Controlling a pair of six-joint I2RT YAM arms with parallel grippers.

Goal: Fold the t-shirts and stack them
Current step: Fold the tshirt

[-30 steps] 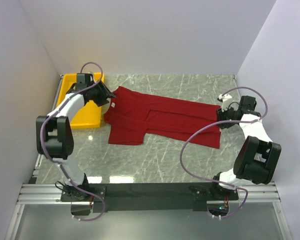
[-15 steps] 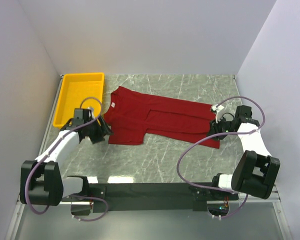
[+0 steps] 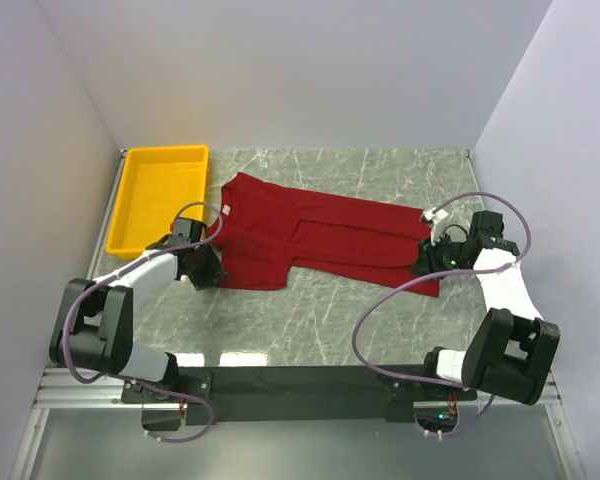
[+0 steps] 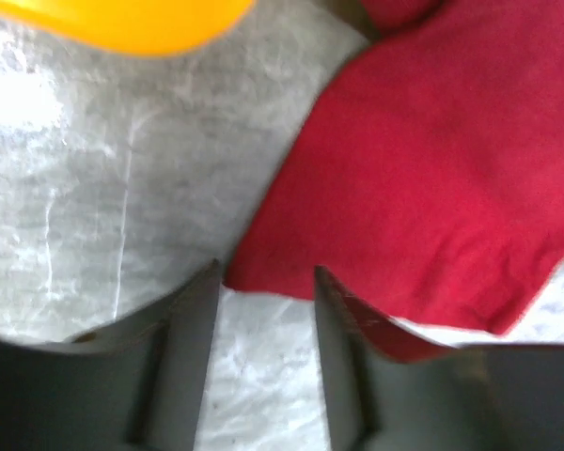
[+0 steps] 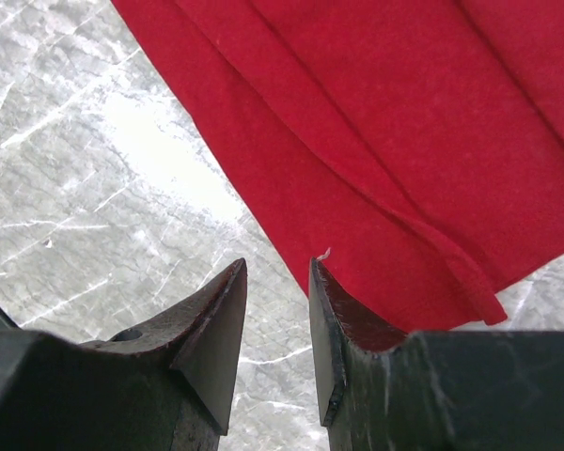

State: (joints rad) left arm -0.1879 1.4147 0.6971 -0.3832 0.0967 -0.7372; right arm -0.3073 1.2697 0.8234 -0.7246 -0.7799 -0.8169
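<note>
A dark red t-shirt (image 3: 320,235) lies flat across the marble table, its neck with a small white label (image 3: 224,209) at the left and its hem at the right. My left gripper (image 3: 210,268) is low at the shirt's near left corner. In the left wrist view it (image 4: 266,272) is open, with bare marble between the fingers and the shirt's edge (image 4: 451,169) just past the tips. My right gripper (image 3: 421,264) is at the shirt's near right corner. It (image 5: 275,266) is open over marble, its right finger above the cloth edge (image 5: 404,122).
A yellow plastic tray (image 3: 160,195) stands at the far left beside the shirt's neck, and its rim (image 4: 122,23) shows in the left wrist view. White walls close in the table on three sides. Each arm's cable loops over the table.
My left arm swung from the tray and neck area down to the shirt's near left corner. The right gripper shifted a little toward the shirt's near right corner. The shirt has not moved.
</note>
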